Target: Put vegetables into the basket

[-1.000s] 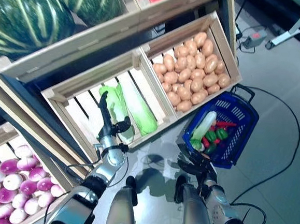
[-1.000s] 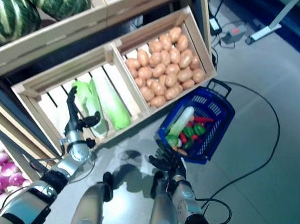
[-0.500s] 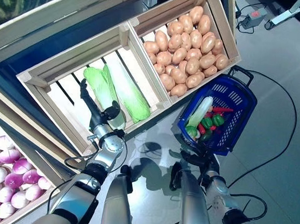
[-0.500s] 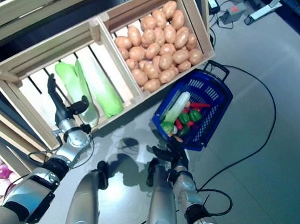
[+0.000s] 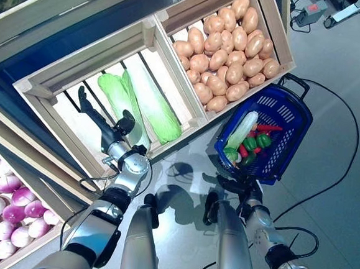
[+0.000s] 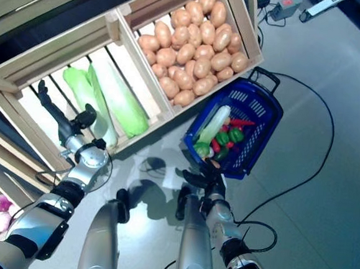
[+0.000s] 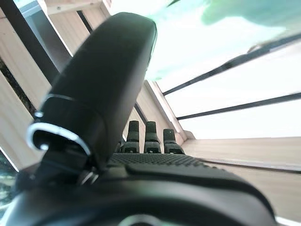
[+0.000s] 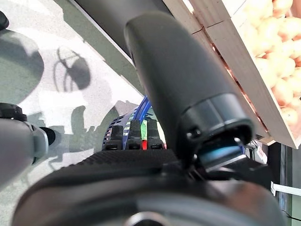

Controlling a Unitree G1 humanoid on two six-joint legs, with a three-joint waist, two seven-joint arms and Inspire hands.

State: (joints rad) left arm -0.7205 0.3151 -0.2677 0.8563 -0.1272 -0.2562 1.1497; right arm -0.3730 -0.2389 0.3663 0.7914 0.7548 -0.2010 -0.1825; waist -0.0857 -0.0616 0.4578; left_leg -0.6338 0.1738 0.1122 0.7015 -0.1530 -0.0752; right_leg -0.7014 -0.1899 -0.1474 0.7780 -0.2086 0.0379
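The blue plastic basket (image 5: pixel 296 138) stands on the floor at the right of the wooden stand. A long pale green cabbage (image 5: pixel 243 129), green peppers (image 5: pixel 255 142) and a red vegetable (image 5: pixel 268 127) lie in it. My left hand (image 5: pixel 110 139) is open, with straight fingers inside the slatted crate (image 5: pixel 84 66). It is right beside the nearer of two long green cabbages (image 5: pixel 119 97), on that cabbage's left. Past its fingers (image 7: pixel 150 135) the left wrist view shows the slats and a green cabbage (image 7: pixel 244 12). My right hand (image 5: pixel 236 186) is open, just before the basket's near rim (image 8: pixel 143 106).
The stand's second crate (image 5: pixel 282 30) sits just above the basket. A lower shelf (image 5: pixel 14 177) juts out at the left. Grey floor (image 5: pixel 343 203) lies to the right of the basket.
The camera has shifted. My left hand has swung leftward inside the crate, away from the cabbage. My right hand stays by the basket's rim.
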